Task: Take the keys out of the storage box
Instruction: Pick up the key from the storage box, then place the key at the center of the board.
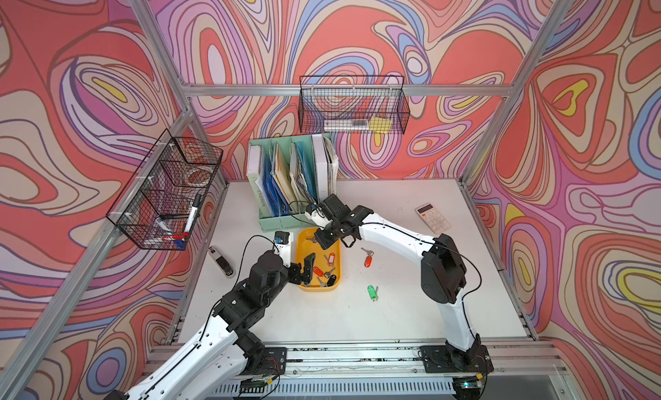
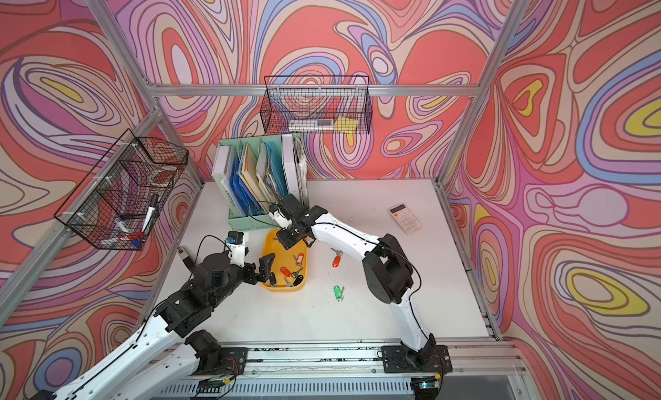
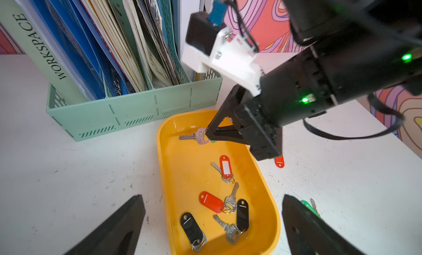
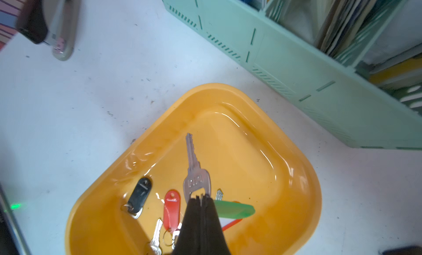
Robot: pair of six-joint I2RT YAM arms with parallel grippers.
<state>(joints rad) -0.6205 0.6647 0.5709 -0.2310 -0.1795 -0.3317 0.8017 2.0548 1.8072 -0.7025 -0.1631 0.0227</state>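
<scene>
Right gripper [image 4: 201, 198] — jaws pinched on a green-tagged key [image 4: 194, 174], lower centre, within the yellow storage box [image 4: 228, 91]; left gripper [image 3: 211, 196] spread wide, holding nothing.

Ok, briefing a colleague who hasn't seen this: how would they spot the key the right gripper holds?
Find the mint green file organizer; a shallow yellow plastic tray lies before it. At the tray's end nearest the organizer, the right gripper is shut on a silver metal key. Its oval tag is green; the tray's loose keys carry red or black.
</scene>
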